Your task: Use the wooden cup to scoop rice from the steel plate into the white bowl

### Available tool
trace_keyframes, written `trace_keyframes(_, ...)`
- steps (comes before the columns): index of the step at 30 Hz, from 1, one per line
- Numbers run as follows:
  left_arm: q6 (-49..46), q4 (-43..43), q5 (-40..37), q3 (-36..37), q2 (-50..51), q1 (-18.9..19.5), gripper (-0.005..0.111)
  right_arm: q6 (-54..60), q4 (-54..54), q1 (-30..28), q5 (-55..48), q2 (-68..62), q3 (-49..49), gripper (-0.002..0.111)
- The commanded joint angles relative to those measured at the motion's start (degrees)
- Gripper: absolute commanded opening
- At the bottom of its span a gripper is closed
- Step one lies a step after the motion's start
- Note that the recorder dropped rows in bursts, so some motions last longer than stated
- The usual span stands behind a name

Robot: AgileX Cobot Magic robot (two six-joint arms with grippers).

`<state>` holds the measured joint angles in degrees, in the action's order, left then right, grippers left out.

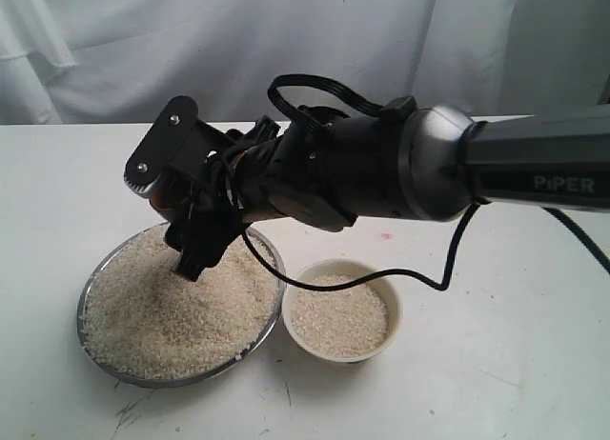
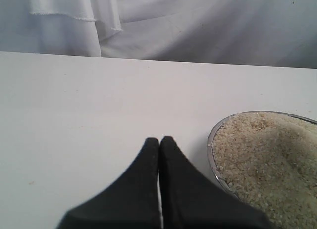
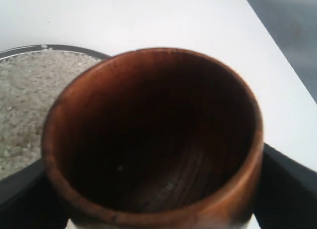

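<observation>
The steel plate (image 1: 88, 305) holds a wide heap of rice (image 1: 176, 311). The white bowl (image 1: 393, 299) stands just right of it with rice in it. My right gripper (image 1: 168, 223) reaches across over the plate's far side, shut on the wooden cup (image 1: 168, 196), which lies tilted between its fingers. The lower finger (image 1: 193, 254) is well above the rice. In the right wrist view the wooden cup (image 3: 153, 140) is dark inside and nearly empty, with a stray grain or two. My left gripper (image 2: 159, 142) is shut on nothing, raised and away from the plate.
A black cable (image 1: 381, 273) hangs from the right arm across the bowl's far rim. White cloth (image 1: 286, 40) backs the white table (image 1: 496, 364). The table's edge (image 3: 277, 55) runs close past the cup in the right wrist view.
</observation>
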<state>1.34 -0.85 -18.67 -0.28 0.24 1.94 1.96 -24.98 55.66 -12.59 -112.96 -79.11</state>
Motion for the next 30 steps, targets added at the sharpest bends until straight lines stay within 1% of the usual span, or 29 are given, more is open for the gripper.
trace_keyframes(1,0.0,-0.1,0.4,0.3,-0.2,0.1,0.000,10.9,9.0,0.2,-3.1,0.2,-0.8,0.013)
trace_keyframes(4,0.0,-0.1,0.4,0.3,-0.2,0.1,0.000,13.4,9.9,0.2,-7.3,-1.1,-2.7,0.012)
trace_keyframes(7,0.0,-0.1,0.4,0.3,-0.2,0.1,0.000,16.3,12.6,0.1,-13.6,-3.1,-7.2,0.011)
trace_keyframes(9,0.0,-0.1,0.4,0.3,-0.2,0.1,0.000,16.3,12.6,0.1,-16.2,-4.2,-9.3,0.011)
trace_keyframes(11,0.0,-0.1,0.4,0.3,-0.2,0.1,0.000,16.3,13.3,0.1,-16.5,-4.7,-10.6,0.011)
trace_keyframes(14,0.0,-0.1,0.4,0.3,-0.2,0.1,0.000,19.3,16.2,0.1,-16.2,-5.6,-11.2,0.011)
trace_keyframes(19,0.0,-0.1,0.4,0.3,-0.2,0.1,0.000,19.6,19.4,0.4,-17.6,-6.0,-11.2,0.013)
trace_keyframes(21,0.0,-0.1,0.4,0.3,-0.2,0.1,0.000,19.6,19.6,0.5,-17.7,-6.0,-11.2,0.016)
trace_keyframes(25,0.0,-0.1,0.4,0.3,-0.2,0.1,0.000,20.4,19.6,0.5,-18.8,-6.3,-11.2,0.029)
trace_keyframes(30,0.0,-0.1,0.4,0.3,-0.2,0.1,0.000,20.8,20.7,0.5,-19.7,-6.9,-11.2,0.041)
